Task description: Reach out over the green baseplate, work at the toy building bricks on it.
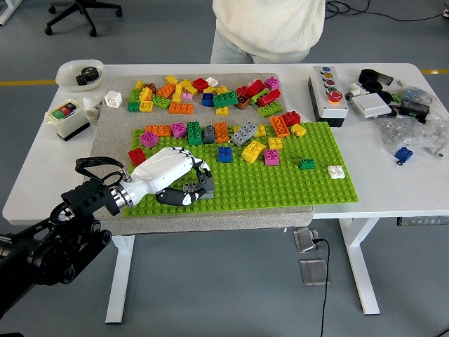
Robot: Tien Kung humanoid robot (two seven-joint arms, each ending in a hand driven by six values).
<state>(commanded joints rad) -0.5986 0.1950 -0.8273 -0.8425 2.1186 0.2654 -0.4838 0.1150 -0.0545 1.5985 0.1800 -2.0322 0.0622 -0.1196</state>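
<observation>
The green baseplate (280,182) lies on a grey mat in the middle of the table. Several coloured bricks stand along its far edge, among them a blue brick (224,154), a yellow brick (253,151) and a grey brick (243,133). A white brick (336,171) and a small green brick (307,164) sit toward its right. My left hand (188,187), white-shelled, rests on the plate's near left corner with its fingers curled around a dark grey brick (197,187). The right arm is out of sight.
A loose pile of bricks (203,95) lies on the mat beyond the plate. A button box (327,93) and small parts sit at the right, a switch box (66,118) and a white bowl (79,72) at the left. A person stands at the far side.
</observation>
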